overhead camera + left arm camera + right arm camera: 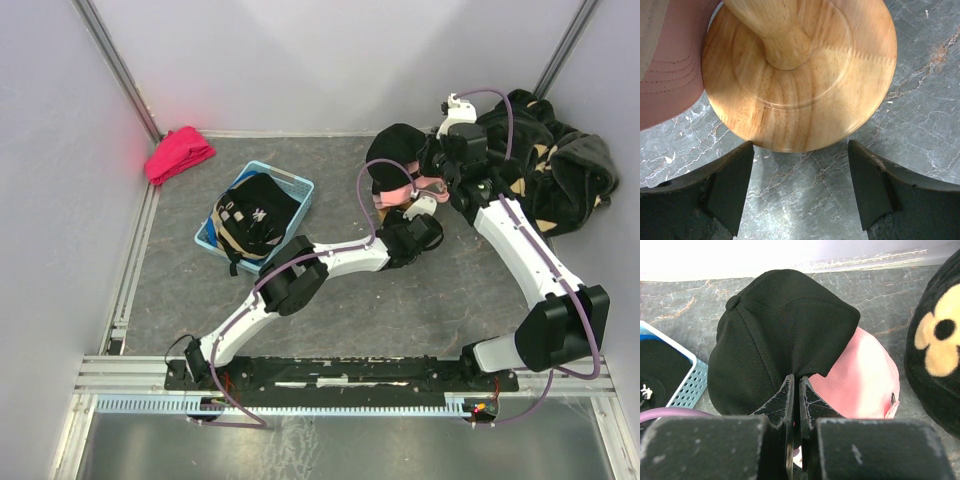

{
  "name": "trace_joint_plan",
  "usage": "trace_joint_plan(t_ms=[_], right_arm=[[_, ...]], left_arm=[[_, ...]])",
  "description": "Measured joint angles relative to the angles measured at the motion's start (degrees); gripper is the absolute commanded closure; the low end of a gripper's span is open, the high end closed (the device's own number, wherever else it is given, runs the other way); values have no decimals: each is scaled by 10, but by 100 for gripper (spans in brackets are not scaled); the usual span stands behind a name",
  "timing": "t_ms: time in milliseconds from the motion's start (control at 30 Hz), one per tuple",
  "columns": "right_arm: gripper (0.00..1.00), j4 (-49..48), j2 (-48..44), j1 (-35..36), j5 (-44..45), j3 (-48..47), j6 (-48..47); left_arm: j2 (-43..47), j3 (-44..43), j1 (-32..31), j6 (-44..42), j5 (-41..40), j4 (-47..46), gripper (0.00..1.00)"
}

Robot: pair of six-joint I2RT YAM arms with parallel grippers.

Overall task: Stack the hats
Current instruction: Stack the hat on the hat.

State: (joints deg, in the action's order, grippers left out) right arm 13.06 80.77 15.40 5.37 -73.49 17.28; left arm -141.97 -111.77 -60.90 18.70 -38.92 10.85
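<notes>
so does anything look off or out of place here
The black cap sits skewed over the pink cap, leaving much of the pink uncovered; the right gripper is pinching its edge. Nothing looks spilled or damaged. The flowered black fabric lies crumpled in the far right corner.

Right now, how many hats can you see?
4: a black hat atop a pink hat at the wooden stand, a lettered black hat over a tan hat in the blue basket. More may hide there.
</notes>
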Motion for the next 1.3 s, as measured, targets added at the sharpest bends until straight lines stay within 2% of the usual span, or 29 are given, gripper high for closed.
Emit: trace_joint_plan(t_ms=[300, 533, 767, 1133, 1300], right_arm=[[96, -7, -10, 0, 14, 33, 2], [95, 3, -5, 1, 21, 18, 2], [94, 17, 3, 3, 23, 2, 2], [94, 16, 24, 3, 22, -14, 2], [94, 16, 26, 3, 20, -14, 3]], left_arm=[[-9, -17, 3, 1, 1, 7, 18], [-4, -2, 3, 3, 4, -6, 18], [48, 98, 5, 25, 30, -65, 16], [196, 292, -39, 28, 28, -97, 14], [276, 371, -60, 41, 0, -124, 14]])
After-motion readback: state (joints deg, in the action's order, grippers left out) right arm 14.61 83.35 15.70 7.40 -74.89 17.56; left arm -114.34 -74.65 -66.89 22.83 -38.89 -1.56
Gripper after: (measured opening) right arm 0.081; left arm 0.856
